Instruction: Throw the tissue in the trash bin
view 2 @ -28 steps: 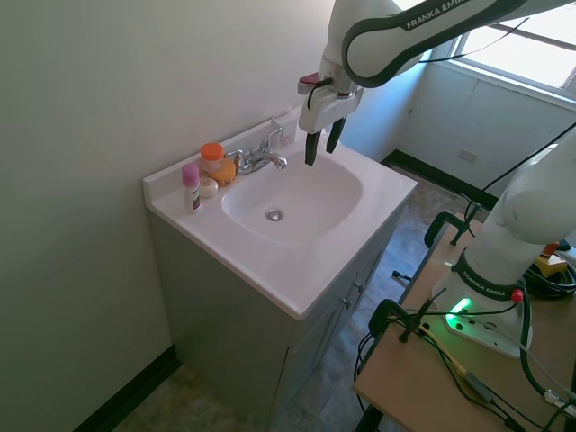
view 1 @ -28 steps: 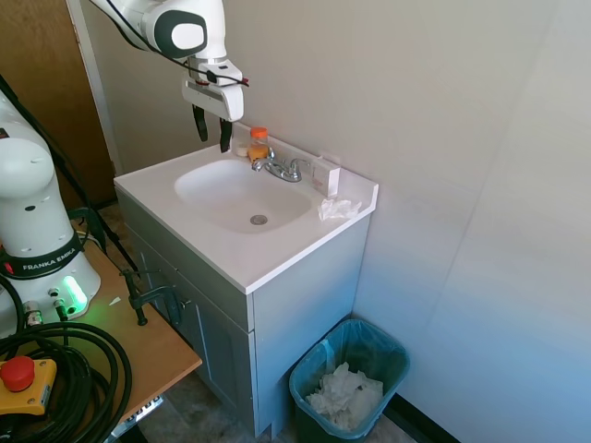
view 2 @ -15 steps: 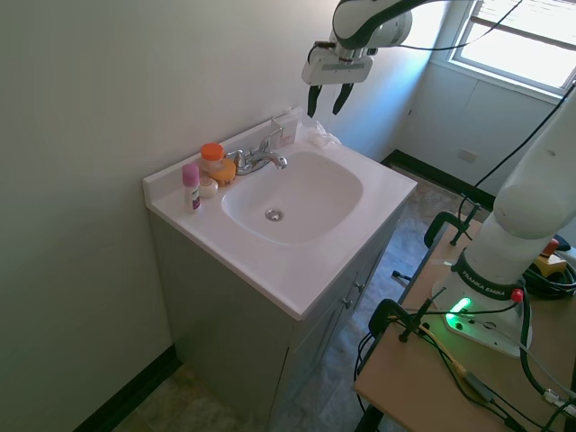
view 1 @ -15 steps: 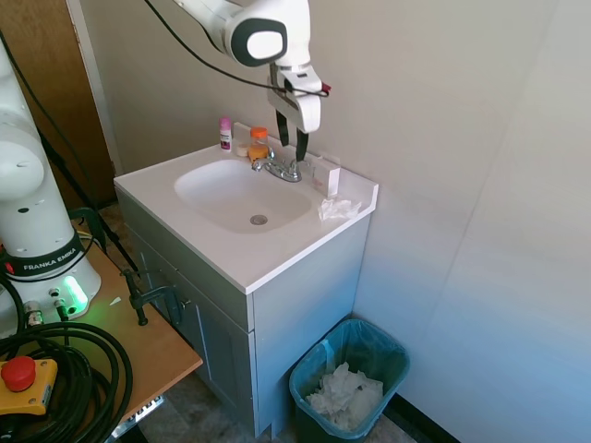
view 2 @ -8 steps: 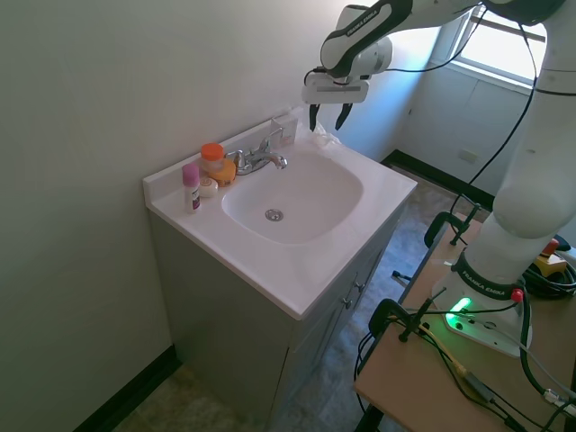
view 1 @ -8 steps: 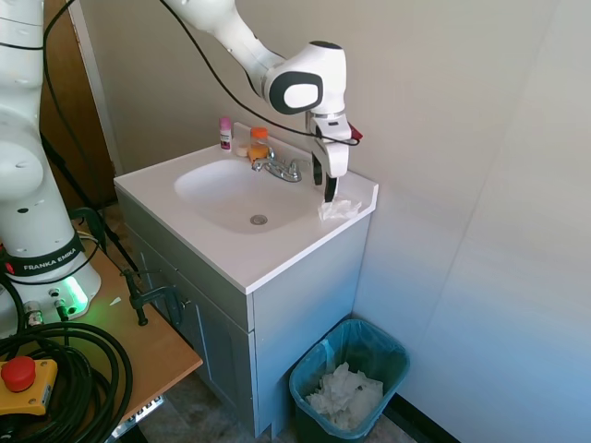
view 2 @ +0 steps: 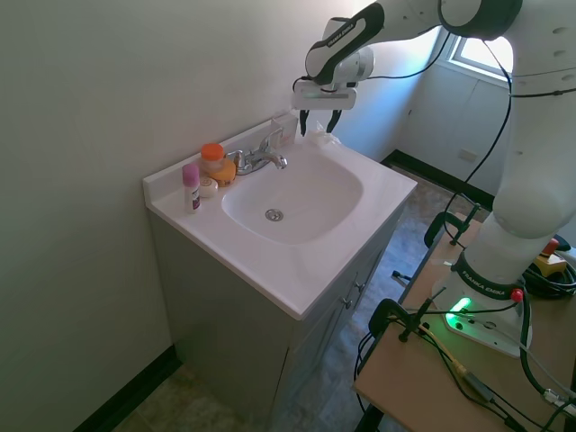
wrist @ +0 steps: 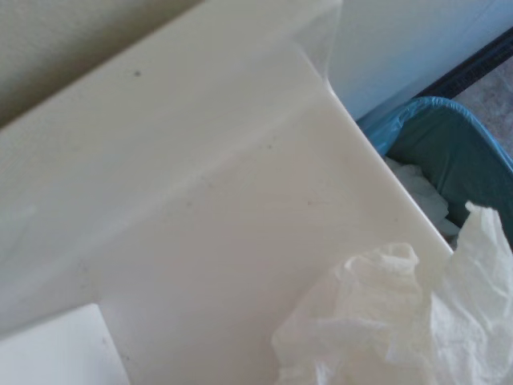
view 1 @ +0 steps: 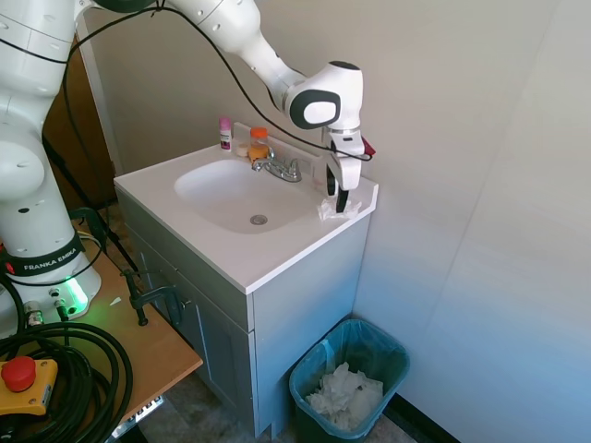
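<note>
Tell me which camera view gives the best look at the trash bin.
The first exterior view: the whole trash bin stands on the floor beside the vanity, its liner and the white paper inside showing. The wrist view catches only a blurred corner of it past the counter edge. The second exterior view does not show it.

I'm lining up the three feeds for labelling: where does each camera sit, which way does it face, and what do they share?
First exterior view: high by the arm's base, facing the white sink countertop and the teal-blue plastic trash bin; the arm enters from the left.
Second exterior view: opposite side, facing the basin; the arm enters from the right.
Wrist view: above the counter corner; no robot body shows.
Shared: the small crumpled white tissue under the open gripper.
</note>
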